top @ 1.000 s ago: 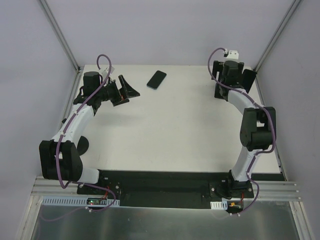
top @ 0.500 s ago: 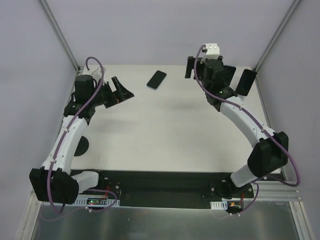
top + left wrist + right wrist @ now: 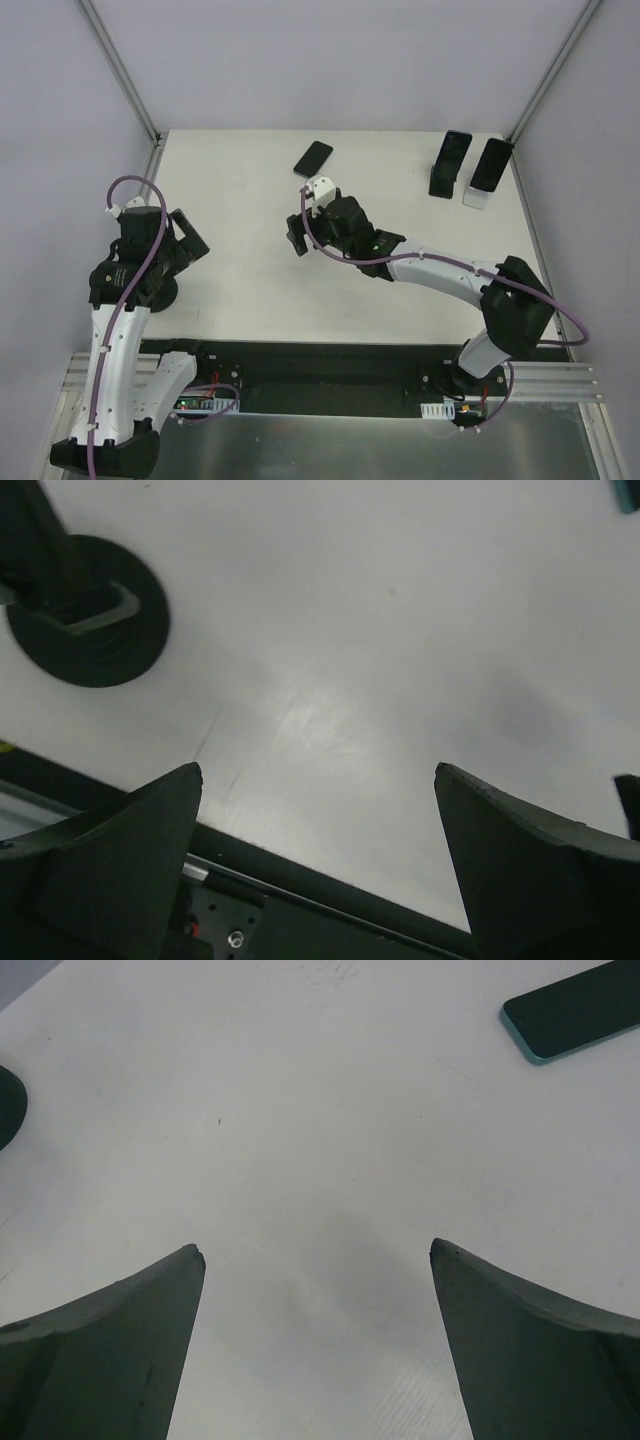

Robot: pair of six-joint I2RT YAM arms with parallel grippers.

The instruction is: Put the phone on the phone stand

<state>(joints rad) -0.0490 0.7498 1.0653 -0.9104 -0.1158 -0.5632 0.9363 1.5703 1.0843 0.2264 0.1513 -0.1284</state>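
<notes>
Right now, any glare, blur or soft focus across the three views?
Top external: even light, faint shadows, nothing blurred. Left wrist: glare patch on the table, near fingers soft. Right wrist: fingers soft with a dim shadow between them, phone crisp.

Top view looks down from high behind the near edge, whole white table (image 3: 260, 290) in frame. Left wrist camera, close over the near-left corner, catches the round black base (image 3: 85, 615). Right wrist camera, low over mid-table, shares the flat phone (image 3: 572, 1010) with the overhead
</notes>
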